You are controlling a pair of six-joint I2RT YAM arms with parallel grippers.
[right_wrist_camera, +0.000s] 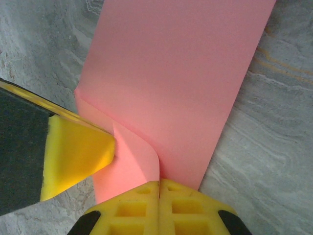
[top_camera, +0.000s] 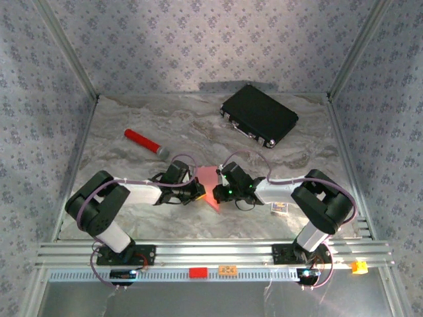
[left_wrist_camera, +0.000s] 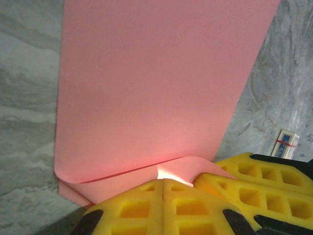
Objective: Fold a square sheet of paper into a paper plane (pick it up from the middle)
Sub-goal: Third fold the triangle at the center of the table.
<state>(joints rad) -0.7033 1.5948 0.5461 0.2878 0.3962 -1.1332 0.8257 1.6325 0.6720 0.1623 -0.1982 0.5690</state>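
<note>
The far right corner of the worktop [top_camera: 165, 115] is taken by a black case [top_camera: 259, 123], left of centre by a red cylinder [top_camera: 145, 142], the near middle by the closed left gripper [top_camera: 199, 192] and right gripper [top_camera: 217, 194]. The far left corner is left free.

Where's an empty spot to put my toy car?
The back left of the table is bare, behind the red cylinder and left of the black case. The front strip between the arm bases is free too. The middle is crowded: left gripper and right gripper meet at the pink paper, with a small card by the right arm.
</note>
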